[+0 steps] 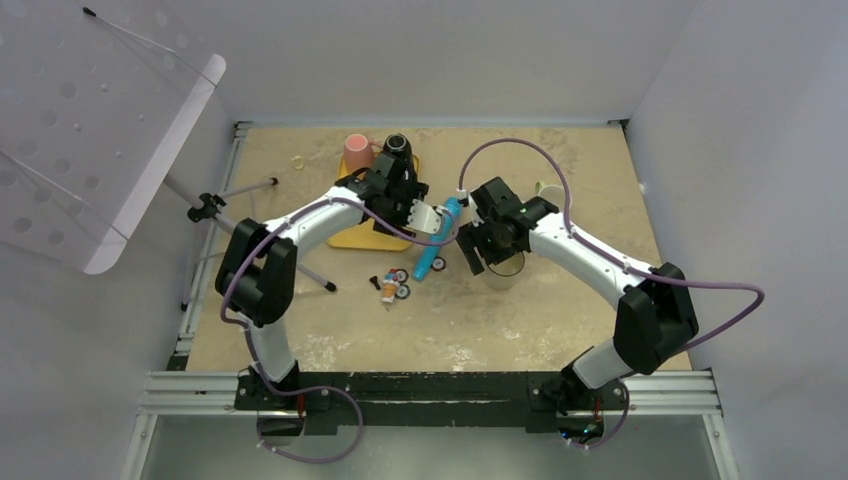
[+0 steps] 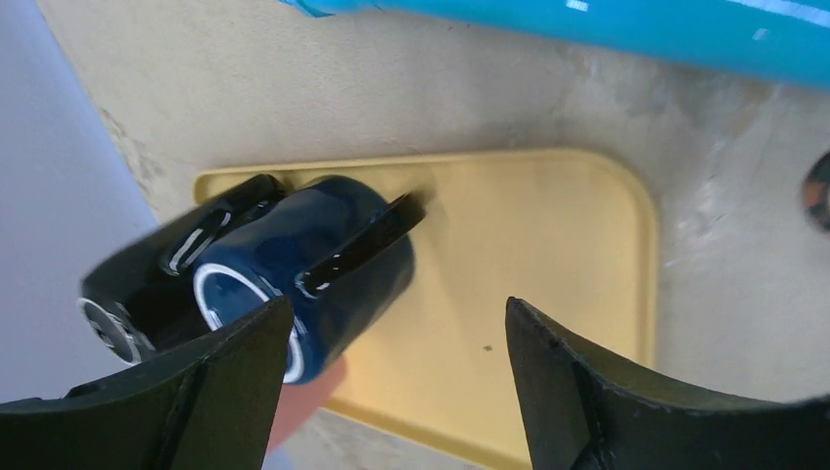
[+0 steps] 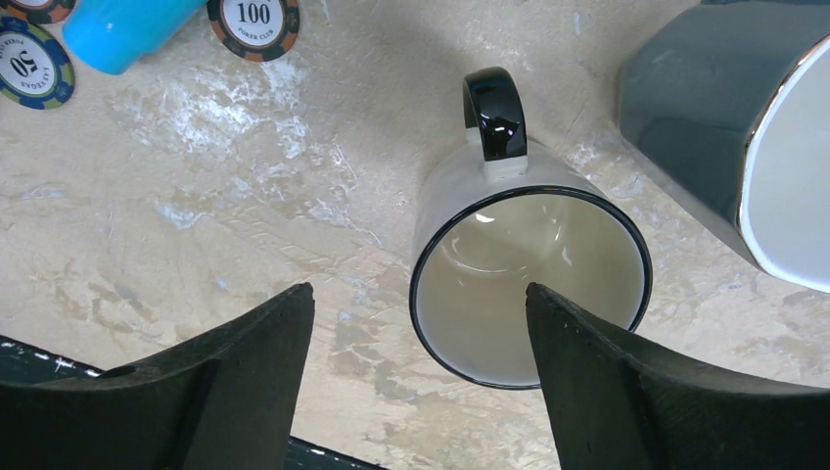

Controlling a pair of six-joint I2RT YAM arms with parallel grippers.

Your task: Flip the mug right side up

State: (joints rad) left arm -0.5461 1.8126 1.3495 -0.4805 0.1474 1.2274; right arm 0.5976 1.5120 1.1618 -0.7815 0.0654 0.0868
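Got R gripper [image 3: 419, 291] spread either side of one wall of white mug [image 3: 529, 284], rim-up on table [image 3: 245, 196], no contact. Got L gripper [image 2: 396, 308] spread too, empty, just beside blue mug [image 2: 323, 220] on tray [image 2: 548, 255] corner; looks base-up, prob. the one to flip, though can't be sure. Seems approach stage. Next: need to bring L jaws round body, pinch firmly, lift clear, rotate, set down rim-up

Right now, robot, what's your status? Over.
Left fingers open, right fingers open, both empty. Blue mug on yellow tray, bottom showing, not upright. Pink cup close beside it.
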